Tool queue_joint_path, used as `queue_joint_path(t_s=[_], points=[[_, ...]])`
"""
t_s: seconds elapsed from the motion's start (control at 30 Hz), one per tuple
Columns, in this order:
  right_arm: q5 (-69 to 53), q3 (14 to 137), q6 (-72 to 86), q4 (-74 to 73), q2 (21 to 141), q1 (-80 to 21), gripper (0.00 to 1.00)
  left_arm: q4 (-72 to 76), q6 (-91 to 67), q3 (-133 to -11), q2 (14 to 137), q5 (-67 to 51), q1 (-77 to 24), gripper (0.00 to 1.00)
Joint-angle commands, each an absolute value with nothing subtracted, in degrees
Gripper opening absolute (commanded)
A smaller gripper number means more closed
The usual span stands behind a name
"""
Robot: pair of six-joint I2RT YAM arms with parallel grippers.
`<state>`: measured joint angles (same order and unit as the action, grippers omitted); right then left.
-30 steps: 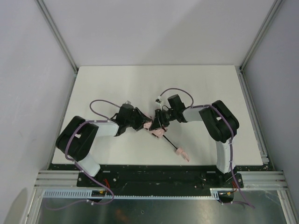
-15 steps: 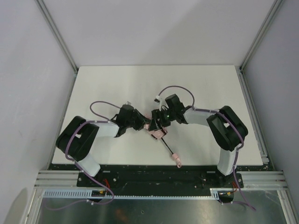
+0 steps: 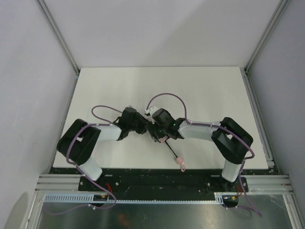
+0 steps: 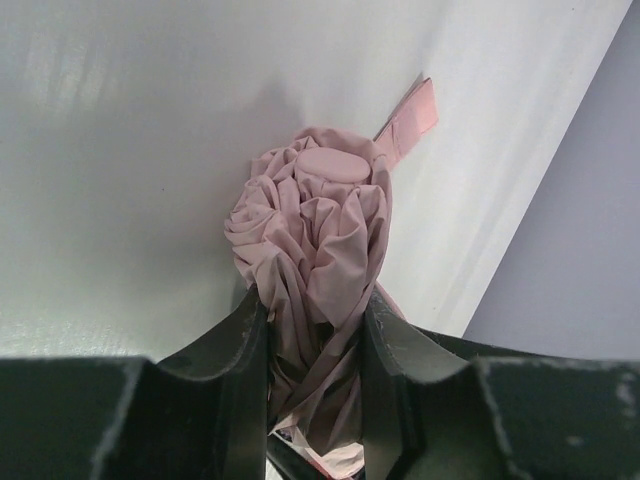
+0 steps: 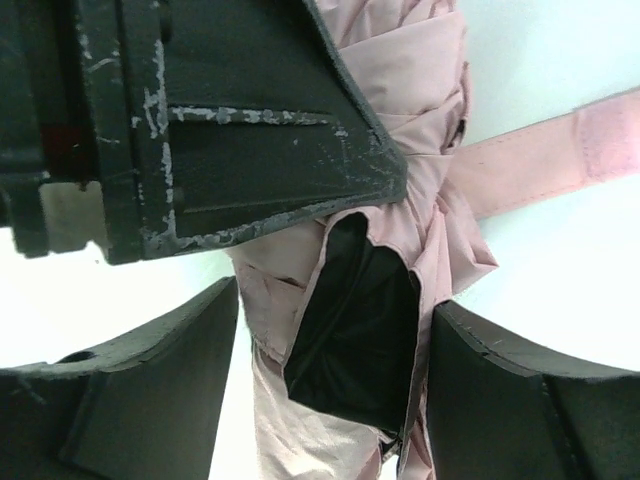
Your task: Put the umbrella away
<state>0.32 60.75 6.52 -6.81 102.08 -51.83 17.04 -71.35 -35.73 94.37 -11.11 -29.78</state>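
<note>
The middle of the counter (image 3: 200, 86) is being crowded by the left tool (image 4: 315, 305) and the right tool (image 5: 335, 300), both being closed in on the bunched umbrella (image 4: 320, 230). The gap between the right tool's spread fingers (image 5: 150, 390) is being filled by pink fabric and a left finger (image 5: 350, 330). The near strip is being crossed by the black shaft (image 3: 171, 151) and handle (image 3: 181, 164). Passage is being left over the far half.
</note>
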Motion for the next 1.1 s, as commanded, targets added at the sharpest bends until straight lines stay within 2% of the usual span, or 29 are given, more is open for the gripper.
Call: queue_joint_path(t_s=[0.0,0.1,0.3,0.33,0.4,0.53,0.6,0.67,0.77,0.9,1.0,1.07], points=[[10.0,61.0,6.0,-2.8,102.8,-53.7,0.66,2.1,-72.5,-33.0,97.9,-9.1,-30.7,0.00],[7.5,61.1,6.8,-1.7,104.1,-52.6,0.55,2.0,-72.7,-32.9,97.3,-8.8,-30.9,0.00],[-4.4,60.8,7.0,-1.7,105.9,-48.9,0.18,2.0,-70.8,-33.3,96.2,-8.6,-31.0,0.01],[-6.4,60.6,7.2,-1.5,106.1,-48.2,0.11,2.1,-70.3,-33.4,96.2,-8.5,-31.0,0.03],[-10.4,59.9,7.6,-0.9,106.3,-46.7,0.03,2.2,-69.5,-33.4,96.0,-8.5,-30.9,0.16],[-20.6,58.2,9.5,3.2,106.0,-43.6,0.00,2.4,-68.3,-32.8,95.1,-8.4,-31.0,0.52],[-27.1,57.5,11.1,5.4,106.2,-41.7,0.00,2.4,-67.6,-32.8,94.8,-8.3,-31.1,0.64],[-34.4,57.4,13.6,7.8,107.2,-39.7,0.00,2.4,-66.9,-33.0,95.1,-8.6,-31.3,0.70],[-43.2,57.4,17.2,11.2,109.1,-37.1,0.00,2.5,-66.5,-33.9,96.4,-9.3,-31.7,0.73],[-50.6,57.4,20.0,14.1,110.8,-35.5,0.00,2.7,-65.7,-35.2,97.9,-9.6,-32.8,0.72],[-54.6,57.3,21.1,16.3,111.3,-35.3,0.00,4.0,-65.3,-35.2,98.1,-9.5,-33.4,0.64],[-56.5,57.4,21.4,17.1,111.3,-35.3,0.00,4.8,-65.0,-35.2,97.9,-9.3,-33.5,0.51]])
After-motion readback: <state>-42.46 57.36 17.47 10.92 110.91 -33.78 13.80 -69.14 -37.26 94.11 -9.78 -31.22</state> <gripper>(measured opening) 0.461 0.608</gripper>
